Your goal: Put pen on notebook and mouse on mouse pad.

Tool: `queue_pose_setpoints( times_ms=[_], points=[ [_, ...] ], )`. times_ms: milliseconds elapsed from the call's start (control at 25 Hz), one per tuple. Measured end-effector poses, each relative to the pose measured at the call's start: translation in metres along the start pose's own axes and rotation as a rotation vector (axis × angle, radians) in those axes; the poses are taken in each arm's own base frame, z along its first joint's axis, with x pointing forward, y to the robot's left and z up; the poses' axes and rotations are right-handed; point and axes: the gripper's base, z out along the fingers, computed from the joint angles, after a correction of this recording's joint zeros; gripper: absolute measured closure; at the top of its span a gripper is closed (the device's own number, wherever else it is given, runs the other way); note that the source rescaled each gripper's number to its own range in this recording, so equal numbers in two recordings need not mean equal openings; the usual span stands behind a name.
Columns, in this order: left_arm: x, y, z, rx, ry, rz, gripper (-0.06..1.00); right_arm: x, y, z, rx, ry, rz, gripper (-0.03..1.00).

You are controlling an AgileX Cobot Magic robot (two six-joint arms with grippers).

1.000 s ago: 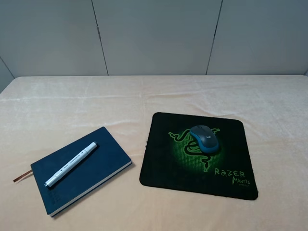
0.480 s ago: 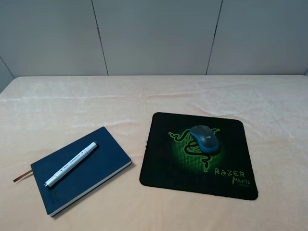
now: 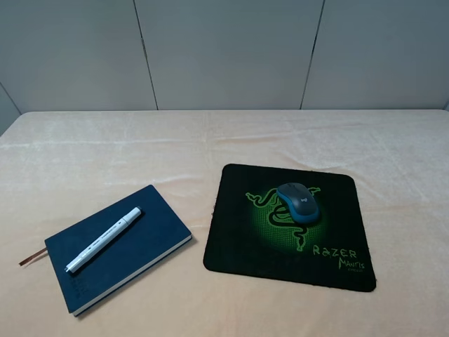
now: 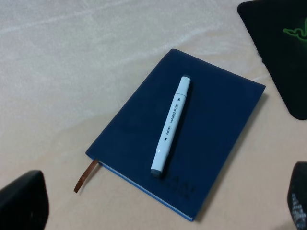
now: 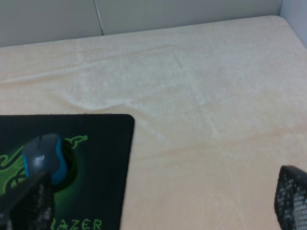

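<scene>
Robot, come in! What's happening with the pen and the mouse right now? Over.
Both tools apart, holding nothing. White marker pen lies on navy hardcover notebook. Grey-and-teal mouse sits on black Razer mouse pad. Nothing in the way.

- One pen [image 3: 104, 239], a white marker with dark ends, lying on the notebook.
- One notebook [image 3: 140, 242], navy, with a single brown ribbon bookmark [image 3: 33, 257] poking out of it.
- One mouse [image 3: 298, 202], dark on top with blue sides, sitting on the pad.
- One mouse pad [image 3: 337, 210], black, carrying one green snake emblem and one line of green "RAZER" lettering.
- One table [image 3: 105, 154], covered in a pale peach cloth, carrying all four items.
- Two pincers, each seen only from its own wrist camera: the left pincer [image 4: 158, 203] and the right pincer [image 5: 158, 203], each showing two dark fingertips at the frame's edges.
</scene>
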Motion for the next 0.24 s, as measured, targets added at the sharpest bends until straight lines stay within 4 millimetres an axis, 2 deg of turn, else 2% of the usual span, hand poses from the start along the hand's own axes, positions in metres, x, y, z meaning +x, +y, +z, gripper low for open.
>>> queue_pose_setpoints(
  times_ms=[240],
  points=[
    [0.0, 0.0, 0.0, 0.0, 0.0, 0.0, -0.06, 0.0, 0.0, 0.0, 0.0, 0.0, 0.0, -0.03]
  ],
)
